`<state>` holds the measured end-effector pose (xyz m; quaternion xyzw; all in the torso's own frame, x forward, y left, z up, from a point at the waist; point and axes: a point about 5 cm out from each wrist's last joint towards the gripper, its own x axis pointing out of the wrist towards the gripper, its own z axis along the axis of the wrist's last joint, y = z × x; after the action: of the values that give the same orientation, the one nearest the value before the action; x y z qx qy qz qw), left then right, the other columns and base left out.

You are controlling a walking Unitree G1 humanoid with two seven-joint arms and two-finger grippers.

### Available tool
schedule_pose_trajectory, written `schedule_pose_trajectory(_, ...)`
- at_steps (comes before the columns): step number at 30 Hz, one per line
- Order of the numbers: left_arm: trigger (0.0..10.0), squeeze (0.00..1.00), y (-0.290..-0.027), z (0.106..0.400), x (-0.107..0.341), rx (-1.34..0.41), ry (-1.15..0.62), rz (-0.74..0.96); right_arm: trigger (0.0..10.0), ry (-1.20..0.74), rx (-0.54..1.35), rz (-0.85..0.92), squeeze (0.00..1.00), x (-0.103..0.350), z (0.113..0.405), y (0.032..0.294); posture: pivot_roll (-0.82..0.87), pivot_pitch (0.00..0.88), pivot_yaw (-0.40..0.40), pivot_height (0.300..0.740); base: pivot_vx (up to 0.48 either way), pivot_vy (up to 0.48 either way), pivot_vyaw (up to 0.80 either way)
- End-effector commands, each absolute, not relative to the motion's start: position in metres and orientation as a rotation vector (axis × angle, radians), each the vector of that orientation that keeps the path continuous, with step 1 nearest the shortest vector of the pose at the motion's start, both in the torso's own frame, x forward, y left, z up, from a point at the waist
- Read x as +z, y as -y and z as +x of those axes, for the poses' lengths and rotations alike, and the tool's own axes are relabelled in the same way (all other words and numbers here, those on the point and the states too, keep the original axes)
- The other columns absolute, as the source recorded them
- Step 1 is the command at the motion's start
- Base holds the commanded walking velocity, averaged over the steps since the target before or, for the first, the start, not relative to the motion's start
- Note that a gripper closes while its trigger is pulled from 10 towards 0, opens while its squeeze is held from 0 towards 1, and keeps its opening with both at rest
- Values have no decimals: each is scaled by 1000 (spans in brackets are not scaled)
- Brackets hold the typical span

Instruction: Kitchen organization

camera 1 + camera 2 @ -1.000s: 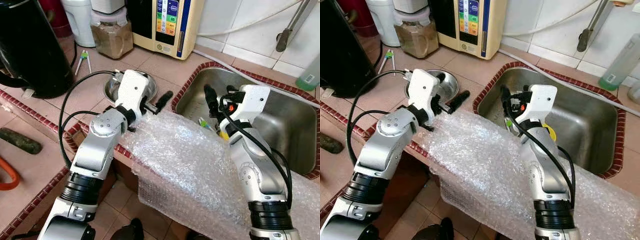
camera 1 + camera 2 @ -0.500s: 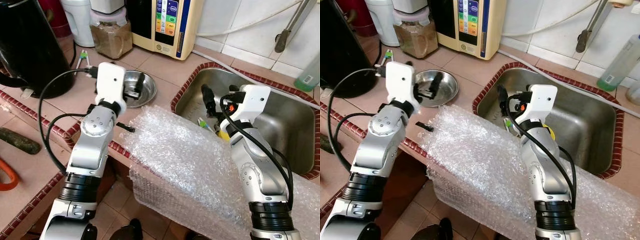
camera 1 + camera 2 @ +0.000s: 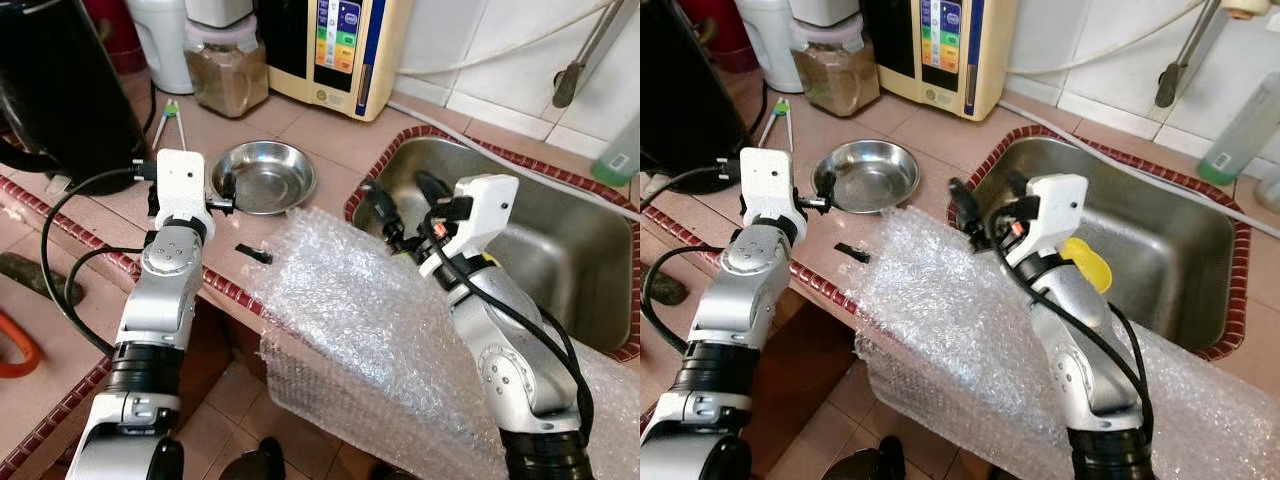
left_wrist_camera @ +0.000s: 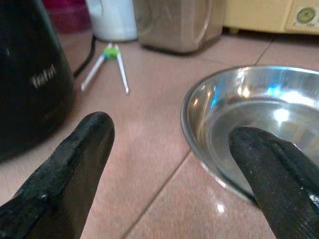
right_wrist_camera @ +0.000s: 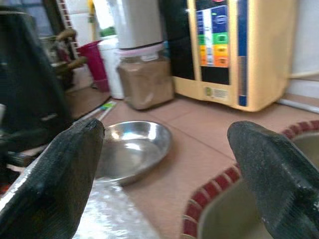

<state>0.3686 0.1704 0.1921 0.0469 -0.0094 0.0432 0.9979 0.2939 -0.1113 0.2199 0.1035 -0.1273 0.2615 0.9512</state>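
Note:
A round steel bowl [image 3: 265, 175] sits on the tiled counter left of the sink [image 3: 570, 250]. My left gripper [image 3: 222, 192] is open at the bowl's left rim; the left wrist view shows the bowl [image 4: 259, 114] beside one black finger [image 4: 84, 149]. A sheet of bubble wrap [image 3: 350, 300] hangs over the counter's front edge. My right gripper [image 3: 400, 200] is open above the sink's left edge and the wrap, pointing toward the bowl [image 5: 132, 147]. It holds nothing. A small black piece [image 3: 253, 253] lies on the counter by the wrap.
A black kettle [image 3: 60, 90] stands at the far left, with a jar of brown powder [image 3: 225, 70] and a cream water purifier [image 3: 340, 45] behind the bowl. Green-tipped tongs [image 3: 168, 120] lie near the kettle. A yellow item [image 3: 1085, 262] lies in the sink.
My left gripper swung left, off the bubble wrap, to the bowl's left rim. My right gripper turned out of the sink toward the bowl. The small black piece now lies on the counter.

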Motion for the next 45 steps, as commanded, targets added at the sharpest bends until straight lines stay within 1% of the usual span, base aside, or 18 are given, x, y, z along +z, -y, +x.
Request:
schedule_pose_trajectory(1, 10000, 0, -168, 373, 191, 96, -13, 55, 10000, 266, 604, 207, 1000, 225, 284, 106, 7, 173, -28, 740, 0, 0, 0)
schedule_pose_trajectory(3, 10000, 0, -167, 374, 190, 95, -22, 47, 10000, 264, 620, 204, 1000, 226, 282, 105, 6, 173, -27, 740, 0, 0, 0)
schedule_pose_trajectory(4, 10000, 0, -166, 377, 190, 88, -36, 2, 10000, 256, 659, 189, 1000, 226, 277, 102, 5, 175, -25, 740, 0, 0, 0)
schedule_pose_trajectory(6, 10000, 0, -163, 380, 190, 82, -57, -30, 10000, 245, 705, 178, 1000, 225, 271, 99, 5, 177, -23, 740, 0, 0, 0)
schedule_pose_trajectory(13, 10000, 0, -157, 390, 190, 68, -106, -107, 10000, 239, 729, 186, 996, 227, 263, 101, -6, 179, -13, 740, 0, 0, 0)
schedule_pose_trajectory(14, 10000, 0, -157, 393, 191, 67, -114, -126, 10000, 240, 736, 187, 659, 228, 261, 100, -9, 179, -10, 740, 0, 0, 0)
schedule_pose_trajectory(15, 10000, 0, -157, 394, 191, 68, -124, -134, 10000, 240, 741, 189, 353, 228, 261, 100, -9, 179, -10, 740, 0, 0, 0)
schedule_pose_trajectory(16, 10000, 0, -157, 396, 191, 69, -137, -148, 10000, 239, 748, 192, 294, 229, 260, 99, -8, 180, -8, 740, 0, 0, 0)
schedule_pose_trajectory(17, 10000, 0, -156, 397, 189, 65, -156, -164, 10000, 235, 758, 192, 0, 229, 258, 98, -8, 180, -8, 740, 0, 0, 0)
schedule_pose_trajectory(18, 9098, 0, -154, 399, 188, 57, -186, -187, 10000, 224, 779, 185, 0, 228, 256, 96, -8, 179, -7, 740, 0, 0, 0)
schedule_pose_trajectory(19, 6824, 0, -154, 400, 187, 53, -196, -193, 10000, 219, 787, 178, 0, 227, 256, 95, -8, 179, -6, 740, 0, 0, 0)
schedule_pose_trajectory(20, 4000, 0, -153, 401, 187, 51, -209, -193, 10000, 208, 789, 167, 0, 226, 256, 95, -8, 179, -6, 740, 0, 0, 0)
schedule_pose_trajectory(21, 2353, 0, -153, 401, 187, 50, -213, -194, 10000, 201, 785, 157, 0, 225, 256, 96, -8, 179, -5, 740, 0, 0, 0)
schedule_pose_trajectory(22, 2353, 0, -153, 401, 187, 49, -215, -195, 10000, 196, 781, 150, 0, 224, 257, 96, -8, 179, -5, 740, 0, 0, 0)
schedule_pose_trajectory(23, 0, 0, -152, 401, 186, 44, -226, -213, 10000, 177, 769, 125, 0, 222, 258, 97, -9, 178, -4, 740, 0, 0, 0)
schedule_pose_trajectory(31, 0, 0, -159, 403, 181, 69, -280, -231, 10000, 88, 722, 43, 0, 209, 265, 101, -7, 176, -6, 740, 0, 0, 0)
schedule_pose_trajectory(37, 0, 0, -167, 403, 181, 92, -307, -225, 10000, 56, 689, 18, 0, 204, 269, 104, 0, 172, -8, 740, 0, 0, 0)
schedule_pose_trajectory(45, 0, 0, -181, 401, 187, 122, -306, -141, 10000, 45, 645, -26, 0, 202, 275, 108, 4, 166, -10, 740, 0, 0, 0)
